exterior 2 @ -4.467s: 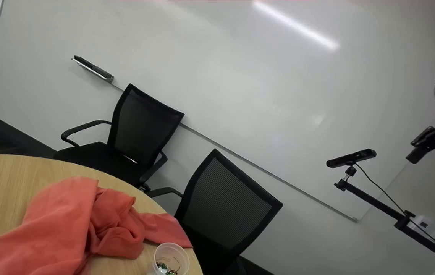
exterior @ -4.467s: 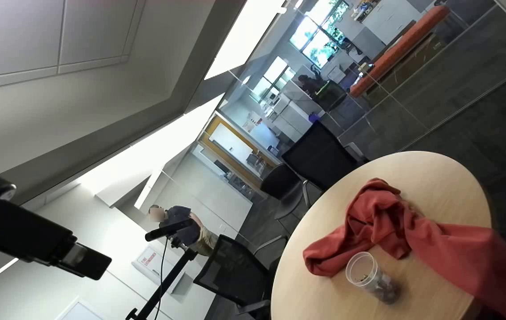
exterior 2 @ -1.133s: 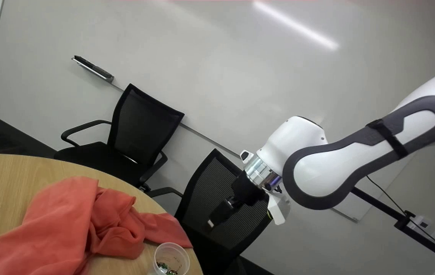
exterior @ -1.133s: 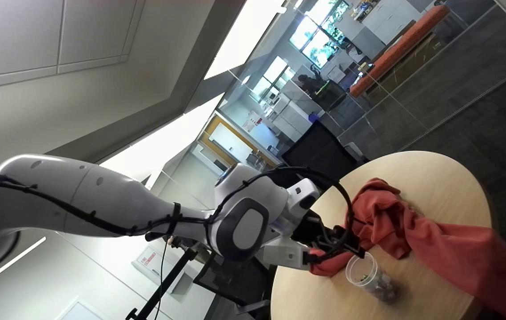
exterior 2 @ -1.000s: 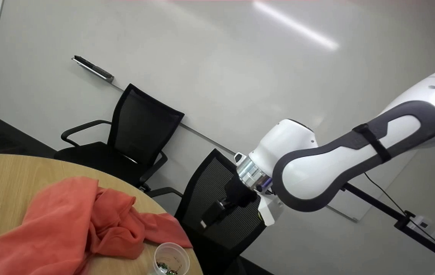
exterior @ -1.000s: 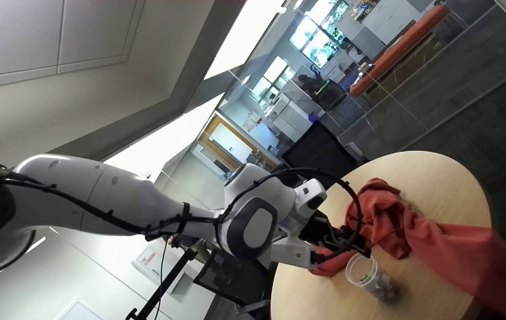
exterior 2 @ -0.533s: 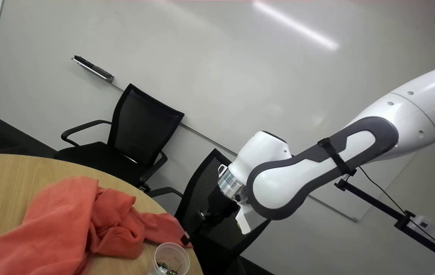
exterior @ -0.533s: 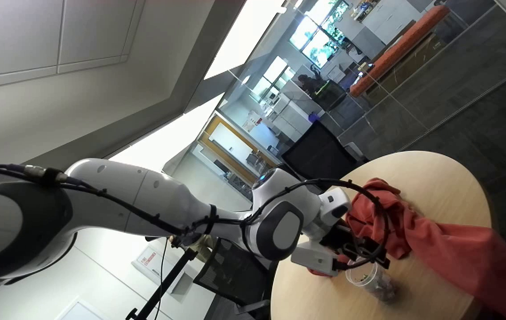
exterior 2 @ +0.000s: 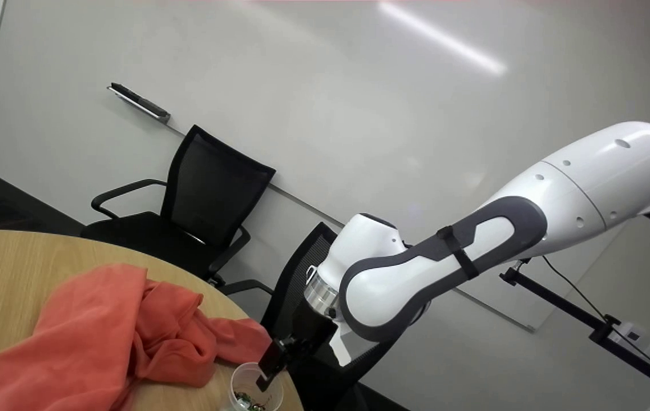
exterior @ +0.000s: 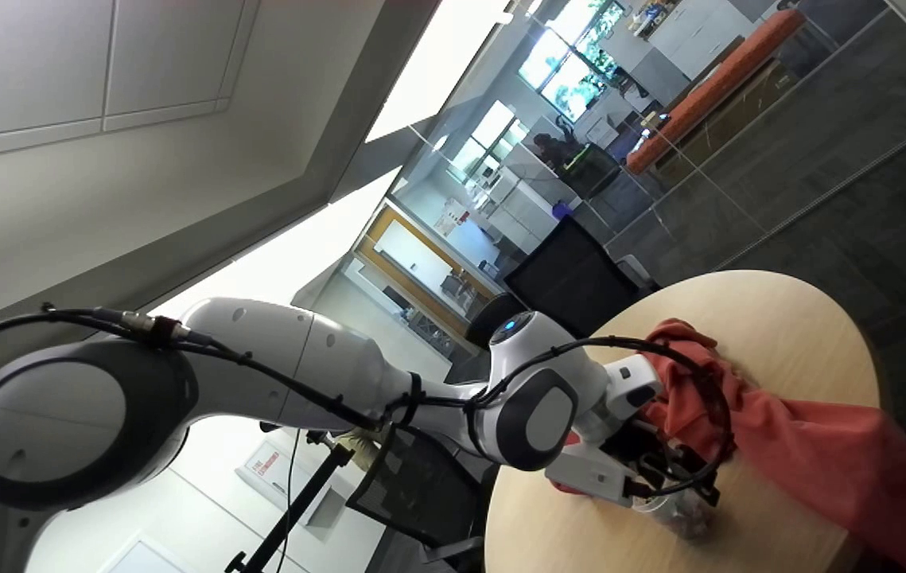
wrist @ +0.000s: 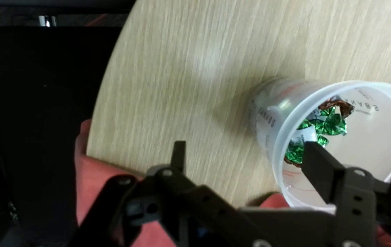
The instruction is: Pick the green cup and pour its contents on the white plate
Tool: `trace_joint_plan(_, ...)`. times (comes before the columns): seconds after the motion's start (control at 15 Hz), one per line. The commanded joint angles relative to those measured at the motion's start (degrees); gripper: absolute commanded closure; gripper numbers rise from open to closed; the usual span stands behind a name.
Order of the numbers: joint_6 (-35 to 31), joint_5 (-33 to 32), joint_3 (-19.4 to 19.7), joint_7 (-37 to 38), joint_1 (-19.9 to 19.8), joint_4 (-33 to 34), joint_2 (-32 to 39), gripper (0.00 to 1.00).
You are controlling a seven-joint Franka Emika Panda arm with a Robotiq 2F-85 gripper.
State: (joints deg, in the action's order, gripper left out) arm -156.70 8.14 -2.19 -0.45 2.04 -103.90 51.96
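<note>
Lower than before, the black two-fingered gripper (wrist: 246, 157), fingers spread, overlaps the round translucent plastic cup (wrist: 360, 144) at wrist-view right.

An office, by the look of it a meeting room. In an exterior view a broad whiteboard (exterior 2: 353, 114) fills much of the upper frame, with black mesh-backed chairs (exterior 2: 219, 188) in front. In an exterior view a round table (exterior: 787, 342) stands at lower right; beyond a glass wall (exterior: 727, 211), at upper right, are white cabinets (exterior: 699, 36) and windows (exterior: 572, 89).
</note>
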Motion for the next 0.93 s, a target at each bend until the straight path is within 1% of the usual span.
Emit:
trace_joint_plan(0.0, 2.73, -0.51, -0.66, 2.02, -0.21, 4.13, 2.52, 0.44)
trace_joint_plan(0.27, 3.18, -0.26, -1.31, 2.06, -0.22, 6.11, 4.17, 0.75)
trace_joint_plan(0.4, 3.32, -0.21, -1.56, 2.25, -0.18, 6.78, 4.73, 0.88)
trace_joint_plan(0.47, 3.59, -0.18, -1.65, 2.60, -0.11, 7.03, 4.90, 0.97)
trace_joint_plan(0.53, 4.10, -0.17, -1.77, 2.71, -0.09, 7.21, 4.95, 1.00)
trace_joint_plan(0.6, 4.81, -0.17, -1.79, 2.89, 0.00, 7.29, 4.87, 1.00)
trace_joint_plan(0.73, 6.25, -0.21, -1.68, 3.34, 0.39, 6.18, 3.35, 1.00)
trace_joint_plan(0.87, 6.30, -0.38, -1.70, 3.17, 0.63, 3.61, 0.60, 0.99)
